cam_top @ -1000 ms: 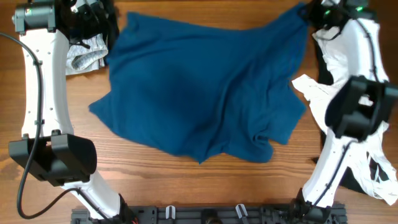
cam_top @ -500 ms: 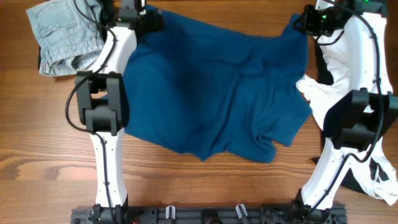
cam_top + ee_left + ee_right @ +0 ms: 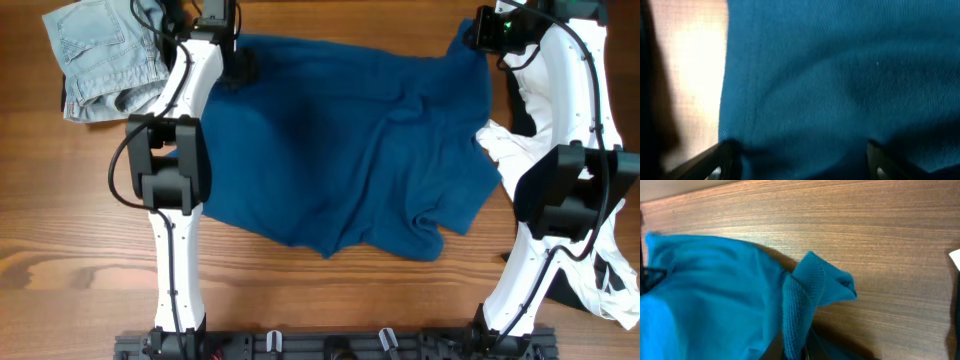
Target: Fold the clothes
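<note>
The dark blue garment [image 3: 340, 150] lies spread and wrinkled across the middle of the wooden table. My left gripper [image 3: 240, 68] is low over its far left corner. In the left wrist view its fingers [image 3: 797, 162] stand wide apart with blue cloth [image 3: 840, 75] between them, so it is open. My right gripper [image 3: 480, 32] is at the garment's far right corner. In the right wrist view it [image 3: 802, 352] is shut on a ribbed fold of the blue cloth [image 3: 715, 295], which bunches up above the jaws.
A light denim piece [image 3: 95, 50] lies crumpled at the far left corner, beside the left arm. A white garment with black marks [image 3: 510, 140] lies along the right edge, under the right arm. Bare wood [image 3: 80, 260] shows at the front left.
The left arm has swung from the far left over the denim to the garment's far left corner, then lowered a long way. The right gripper keeps its hold on the far right corner.
</note>
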